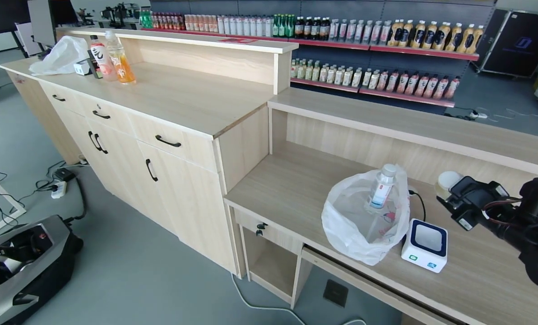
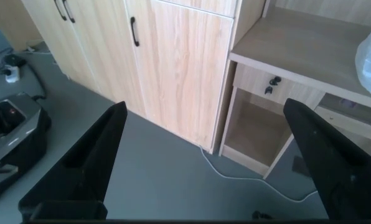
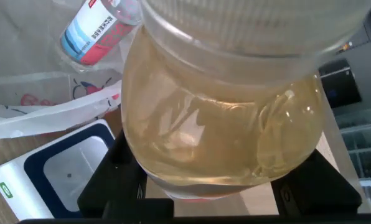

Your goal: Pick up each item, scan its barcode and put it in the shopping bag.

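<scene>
The setting is a shop checkout area, arranged inside a larger work hall. Red-edged wall shelves (image 1: 386, 47) carry rows of bottled drinks (image 1: 373, 79). A light wood cashier counter (image 1: 291, 189) with drawers and cupboard doors stands in front of them. On it sit a white barcode scanner (image 1: 425, 245) and a plastic shopping bag (image 1: 350, 225). Loose cables and a power strip (image 1: 57, 189) lie on the grey floor.

1. Bare desktop (image 1: 287, 185) is lying open at the shopping bag's (image 1: 354, 225) 9 o'clock.
2. The scanner (image 1: 426, 245) is crowding its 4 o'clock.
3. The right gripper (image 1: 452, 194), clamping a bottle (image 3: 223, 124), is filling 3 o'clock.
4. The back wall (image 1: 341, 144) is closing off 12 o'clock.
</scene>
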Available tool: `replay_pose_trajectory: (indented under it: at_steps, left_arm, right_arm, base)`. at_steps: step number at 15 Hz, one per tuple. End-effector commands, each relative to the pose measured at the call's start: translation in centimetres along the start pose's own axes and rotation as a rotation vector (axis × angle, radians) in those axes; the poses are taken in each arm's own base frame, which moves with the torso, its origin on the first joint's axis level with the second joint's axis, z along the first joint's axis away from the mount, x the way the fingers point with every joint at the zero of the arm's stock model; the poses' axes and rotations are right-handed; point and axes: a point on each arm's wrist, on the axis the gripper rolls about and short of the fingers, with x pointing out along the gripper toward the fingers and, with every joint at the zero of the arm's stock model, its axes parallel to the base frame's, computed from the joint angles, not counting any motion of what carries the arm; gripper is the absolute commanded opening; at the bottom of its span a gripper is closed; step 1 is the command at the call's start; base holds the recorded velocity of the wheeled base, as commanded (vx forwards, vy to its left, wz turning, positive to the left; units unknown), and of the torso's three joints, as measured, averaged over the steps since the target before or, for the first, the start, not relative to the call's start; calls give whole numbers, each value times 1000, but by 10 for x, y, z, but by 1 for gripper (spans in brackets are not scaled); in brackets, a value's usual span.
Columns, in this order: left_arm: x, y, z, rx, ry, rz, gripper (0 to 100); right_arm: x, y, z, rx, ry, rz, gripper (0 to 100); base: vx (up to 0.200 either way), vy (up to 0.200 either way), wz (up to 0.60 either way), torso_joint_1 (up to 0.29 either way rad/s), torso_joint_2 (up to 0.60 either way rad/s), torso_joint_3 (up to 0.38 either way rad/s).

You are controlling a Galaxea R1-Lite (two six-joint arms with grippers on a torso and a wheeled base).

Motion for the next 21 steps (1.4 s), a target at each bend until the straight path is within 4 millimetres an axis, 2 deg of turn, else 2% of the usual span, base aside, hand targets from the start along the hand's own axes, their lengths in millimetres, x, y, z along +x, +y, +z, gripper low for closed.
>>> replay_pose_trajectory:
  at_steps: [1,5,15,21]
  left_arm:
    - [0,0,0,0,0,0,100]
    - [0,0,0,0,0,0,100]
    - [0,0,0,0,0,0,100]
    - [0,0,0,0,0,0,100]
  right_arm:
    - [2,6,-15,-15,12,28,0]
    - [8,15,-24,-16,-75,108,0]
    - [17,29,-47,-70,-62,148,0]
    - [25,35,-53,-82,-76,129,0]
  base:
    - [0,0,0,0,0,0]
    - [0,0,0,0,0,0]
    - [0,0,0,0,0,0]
    - [0,0,0,0,0,0]
